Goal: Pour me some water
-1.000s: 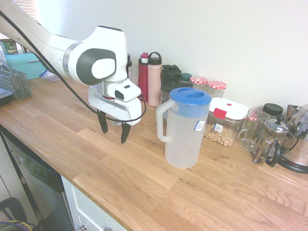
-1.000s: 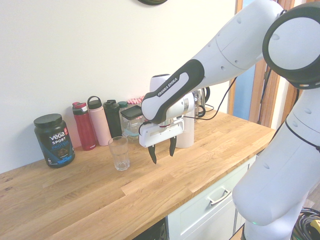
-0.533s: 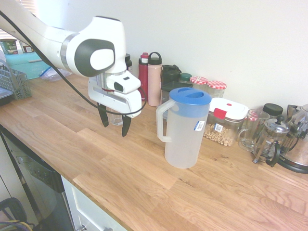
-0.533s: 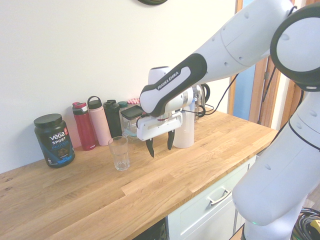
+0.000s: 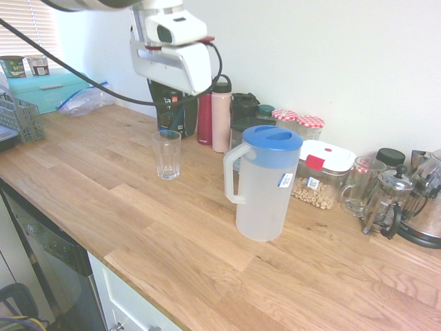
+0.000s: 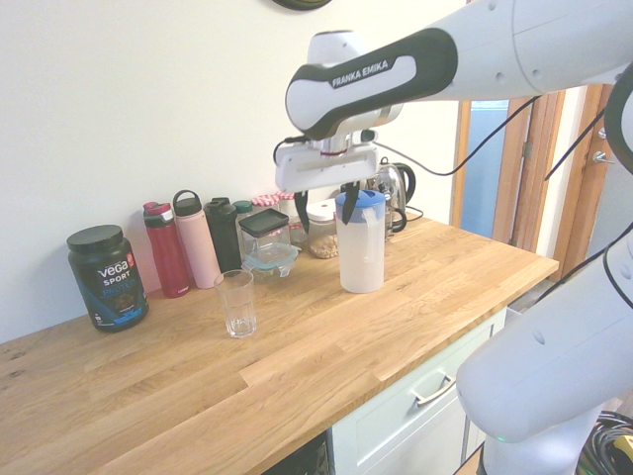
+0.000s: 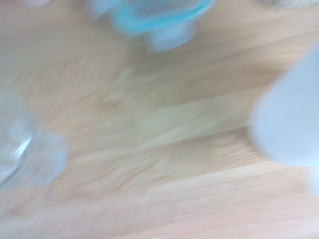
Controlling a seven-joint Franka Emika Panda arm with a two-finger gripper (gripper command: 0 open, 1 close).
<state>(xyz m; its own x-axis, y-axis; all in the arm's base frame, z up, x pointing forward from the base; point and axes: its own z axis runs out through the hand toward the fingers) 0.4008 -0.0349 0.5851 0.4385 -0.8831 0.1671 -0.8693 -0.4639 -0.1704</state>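
A translucent white pitcher (image 5: 262, 186) with a blue lid stands on the wooden counter, its handle turned toward the clear empty glass (image 5: 166, 154). From the other side the pitcher (image 6: 359, 242) is right of the glass (image 6: 235, 303). My gripper (image 6: 323, 213) hangs open high above the counter, between glass and pitcher, holding nothing. In the first exterior view the gripper (image 5: 167, 110) sits above and in front of the glass. The blurred wrist view shows the glass (image 7: 25, 149) and the pitcher (image 7: 294, 119) at opposite sides.
Along the wall stand a black protein tub (image 6: 107, 277), a red bottle (image 6: 168, 249), a pink bottle (image 5: 221, 114), jars and a food container (image 5: 324, 172). A French press (image 5: 386, 200) stands far right, a dish rack (image 5: 17, 117) far left.
The gripper has risen well above the counter and shifted toward the back wall and pitcher, staying open. Glass and pitcher have not moved.
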